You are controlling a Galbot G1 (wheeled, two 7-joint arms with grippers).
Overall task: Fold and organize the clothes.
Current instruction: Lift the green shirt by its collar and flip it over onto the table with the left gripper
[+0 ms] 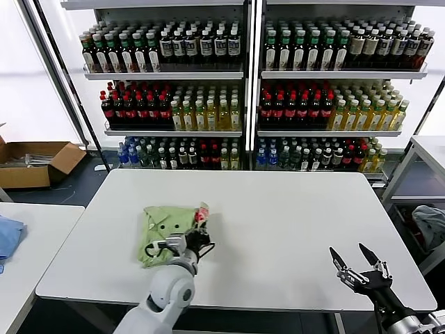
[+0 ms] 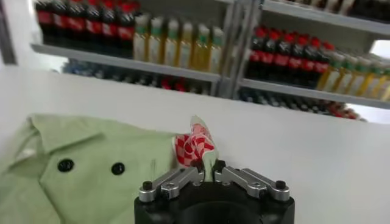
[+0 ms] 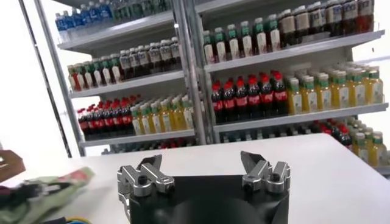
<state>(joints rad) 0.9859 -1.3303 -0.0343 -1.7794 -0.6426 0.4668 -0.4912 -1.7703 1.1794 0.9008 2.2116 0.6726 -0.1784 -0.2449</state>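
Observation:
The light green polo shirt (image 1: 165,228) lies folded on the white table (image 1: 278,216), left of centre, collar and dark buttons up; its red-and-white graphic (image 1: 202,213) sticks up at its right edge. My left gripper (image 1: 197,241) is shut on a fold of the shirt next to the graphic. In the left wrist view the shirt (image 2: 91,164) spreads beside the gripper (image 2: 208,167), with green fabric pinched between the fingertips under the graphic (image 2: 194,146). My right gripper (image 1: 354,259) is open and empty near the table's front right edge; its wrist view shows the gripper (image 3: 202,162) open.
Shelves of bottled drinks (image 1: 250,90) stand behind the table. A second white table (image 1: 35,236) at the left carries a blue cloth (image 1: 8,235). A cardboard box (image 1: 35,161) sits on the floor far left. A grey cloth (image 1: 431,226) lies at the right.

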